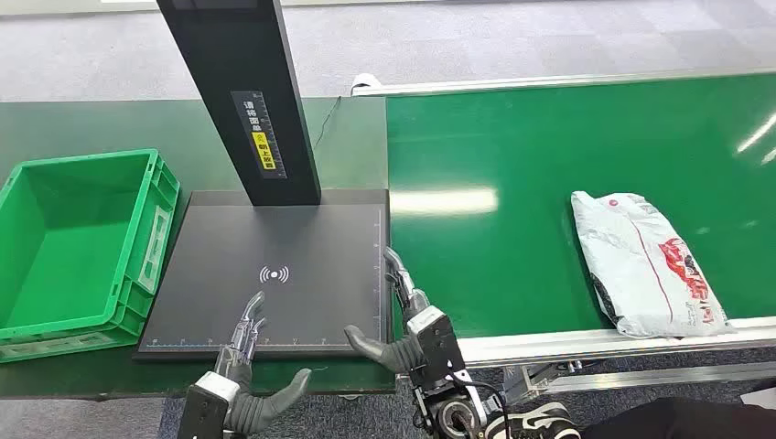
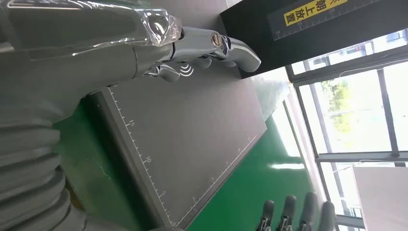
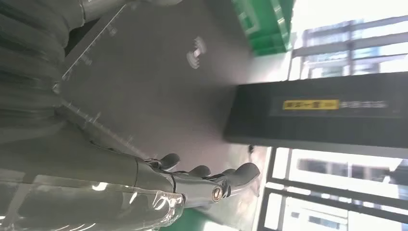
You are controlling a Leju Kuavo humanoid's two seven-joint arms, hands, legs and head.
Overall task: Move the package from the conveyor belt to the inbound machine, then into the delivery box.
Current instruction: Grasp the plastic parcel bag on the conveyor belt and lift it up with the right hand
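Observation:
A white plastic package (image 1: 646, 263) with red print lies on the green conveyor belt (image 1: 512, 165) near its front right edge. The inbound machine is a dark flat plate (image 1: 284, 274) with a scan symbol and a black upright post (image 1: 245, 91). A green delivery box (image 1: 78, 242) stands to its left with nothing in it. My left hand (image 1: 245, 366) hovers open over the plate's front edge. My right hand (image 1: 410, 329) is open at the plate's front right corner, well left of the package. In the wrist views, the left hand (image 2: 159, 48) and the right hand (image 3: 183, 183) hold nothing.
The belt's silver front rail (image 1: 604, 343) runs along the near edge. A cable (image 1: 328, 119) trails behind the post on the dark green table. Grey floor lies beyond, and windows show in the wrist views.

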